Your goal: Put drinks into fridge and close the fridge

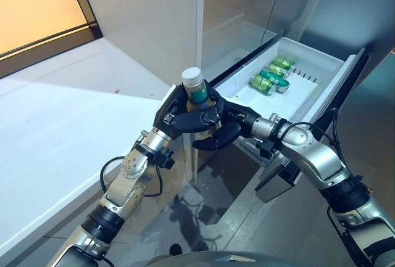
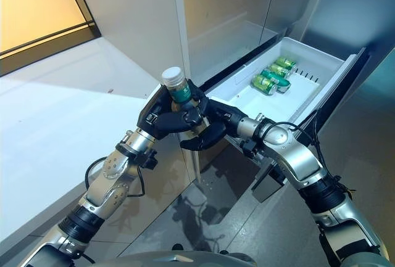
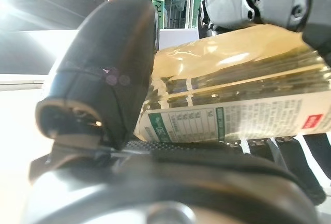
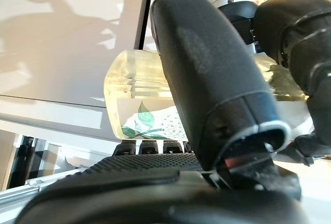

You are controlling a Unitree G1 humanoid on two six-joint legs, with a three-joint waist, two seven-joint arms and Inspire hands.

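A drink bottle (image 1: 192,85) with a white cap, a green label and yellowish liquid stands upright between both hands, in front of the open fridge drawer (image 1: 308,54). My left hand (image 1: 176,116) is curled round it from the left and my right hand (image 1: 225,125) from the right. In the left wrist view the bottle (image 3: 232,94) lies against the thumb (image 3: 103,69). In the right wrist view the bottle (image 4: 134,94) sits behind the thumb (image 4: 207,79). Green cans (image 1: 271,76) lie in the white drawer.
A white counter (image 1: 62,125) runs along the left. The fridge's grey upper door (image 1: 247,8) stands behind the drawer. The drawer's dark front panel (image 1: 352,88) juts out at the right. Glossy grey floor (image 1: 210,211) lies below.
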